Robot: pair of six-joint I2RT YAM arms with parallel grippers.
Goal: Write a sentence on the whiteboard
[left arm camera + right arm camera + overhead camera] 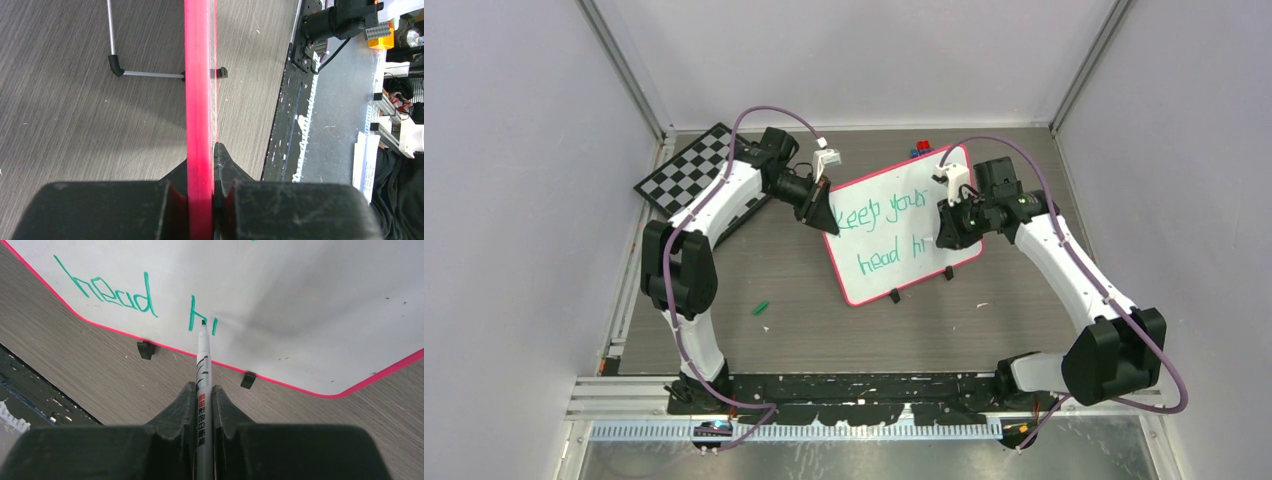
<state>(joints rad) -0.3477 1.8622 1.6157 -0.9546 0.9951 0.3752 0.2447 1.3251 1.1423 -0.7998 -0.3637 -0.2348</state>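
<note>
The whiteboard (pixel 904 225) stands tilted on its two black feet at mid table, with a red-pink rim. The green sentence (pixel 882 228) on it reads "keep your" above "head hi". My left gripper (pixel 829 222) is shut on the board's left edge; the rim (pixel 199 90) runs between its jaws in the left wrist view. My right gripper (pixel 946 232) is shut on a white marker (pixel 203 360). The marker's tip hovers just off the board (pixel 280 295) by the green "hi" (pixel 200 317). The rest of the second line is blank.
A black-and-white chessboard (pixel 686 168) lies at the back left. A small green cap (pixel 762 308) lies on the wooden table left of the board. Red and blue items (pixel 921 148) sit behind the board's top edge. A metal stand leg (pixel 145 74) lies behind the board.
</note>
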